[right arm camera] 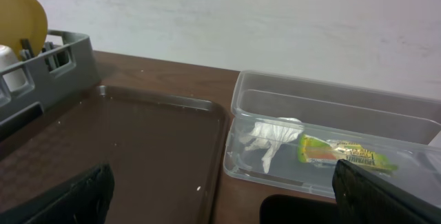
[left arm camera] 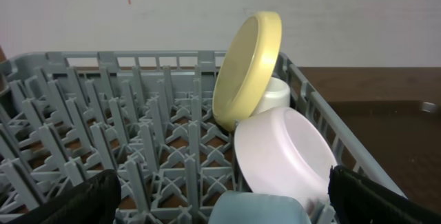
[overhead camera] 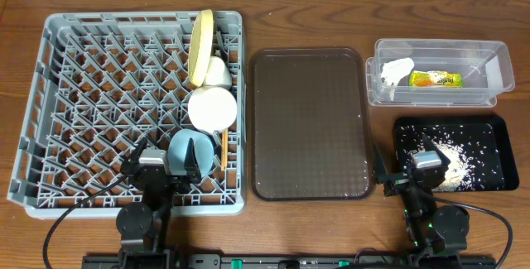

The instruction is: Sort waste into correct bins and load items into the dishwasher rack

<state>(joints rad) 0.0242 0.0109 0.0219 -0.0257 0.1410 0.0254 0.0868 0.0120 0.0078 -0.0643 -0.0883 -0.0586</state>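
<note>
Both arms crouch low, jaws wide: left gripper [overhead camera: 166, 156] over the rack [overhead camera: 83, 79] left of the brown tray [overhead camera: 310, 124], right gripper [overhead camera: 407, 166] right of it. Rack holds one plate [overhead camera: 200, 45], one cup [overhead camera: 218, 72], one white bowl [overhead camera: 211, 108], one blue bowl [overhead camera: 186, 147], chopsticks [overhead camera: 224, 149]. Right of the tray, the clear container [overhead camera: 490, 54] holds one napkin [overhead camera: 396, 70], one wrapper [overhead camera: 436, 79].

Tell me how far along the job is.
Looks finished. Plate, cup, white bowl, blue bowl and chopsticks sit in the rack; napkin and wrapper in the clear container; rice in the black tray. Left gripper and right gripper open, empty; nothing seems left.
</note>
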